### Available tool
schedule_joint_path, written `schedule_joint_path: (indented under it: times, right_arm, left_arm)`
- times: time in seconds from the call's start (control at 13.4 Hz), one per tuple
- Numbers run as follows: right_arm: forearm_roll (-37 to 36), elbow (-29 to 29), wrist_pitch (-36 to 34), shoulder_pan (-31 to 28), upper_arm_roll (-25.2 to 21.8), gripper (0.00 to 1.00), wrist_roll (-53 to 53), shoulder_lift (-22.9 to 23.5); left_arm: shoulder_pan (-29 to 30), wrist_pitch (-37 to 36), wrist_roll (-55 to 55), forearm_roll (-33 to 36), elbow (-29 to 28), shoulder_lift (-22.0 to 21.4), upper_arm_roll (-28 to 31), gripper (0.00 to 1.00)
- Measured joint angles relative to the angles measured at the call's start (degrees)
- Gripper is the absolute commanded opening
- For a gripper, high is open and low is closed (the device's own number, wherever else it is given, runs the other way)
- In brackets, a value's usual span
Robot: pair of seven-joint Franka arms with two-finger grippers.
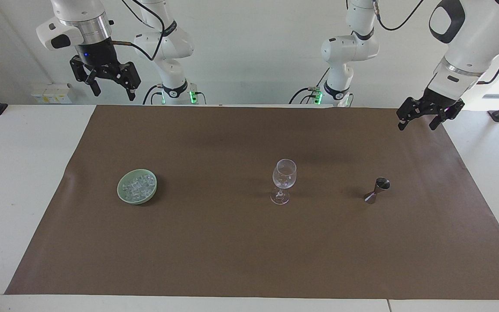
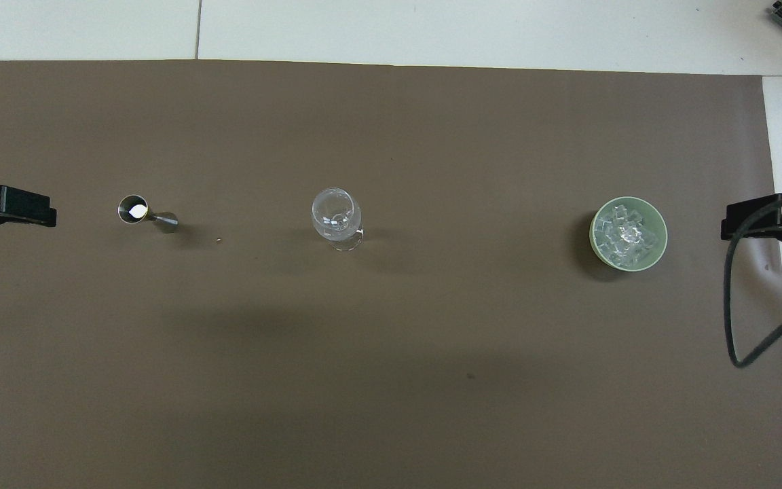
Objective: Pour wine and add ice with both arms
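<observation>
**Ice sitting in bowl, both grippers hanging released**

Ice [image 1: 137, 186] is lying heaped in a pale green bowl [image 1: 121, 193], at the centre left of the facing view and at the centre right of the overhead view, where the ice [image 2: 627, 233] is showing as a cluster of clear cubes inside the bowl [image 2: 594, 239]. The bowl is resting on a brown mat [image 1: 249, 251] that is covering most of the table [image 1: 24, 173].

A wine glass [image 1: 283, 179] is standing upright near the middle of both frames, well apart from the bowl; in the overhead view the glass [image 2: 337, 216] is looking clear inside. A small metal jigger [image 1: 377, 190] is standing at the centre right of the facing view and at the centre left of the overhead view [image 2: 146, 213], well apart from the glass. Bowl, glass and jigger are forming one row across the mat.

The right gripper [image 1: 113, 92] is hanging in the air at the upper left of the facing view, above the table's edge, with its jaws spread and nothing between them. The left gripper [image 1: 418, 122] is hanging at the upper right of that frame, over the mat's corner, jaws likewise spread and grasping nothing. In the overhead view the left gripper [image 2: 7, 208] is poking in at the left edge and the right gripper [image 2: 764, 219] at the right edge, a black cable [image 2: 737, 339] looping below it.
</observation>
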Motion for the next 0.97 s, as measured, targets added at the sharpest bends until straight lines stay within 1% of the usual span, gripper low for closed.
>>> schedule_joint_path:
  times: [0.75, 0.97]
  right_arm:
    - [0.00, 0.00, 0.00, 0.00, 0.00, 1.00, 0.00, 0.00]
    - [0.00, 0.00, 0.00, 0.00, 0.00, 1.00, 0.00, 0.00]
  left_arm:
    - [0.00, -0.17, -0.04, 0.00, -0.07, 0.00, -0.14, 1.00]
    - [0.03, -1.50, -0.21, 0.00, -0.35, -0.13, -0.04, 1.00]
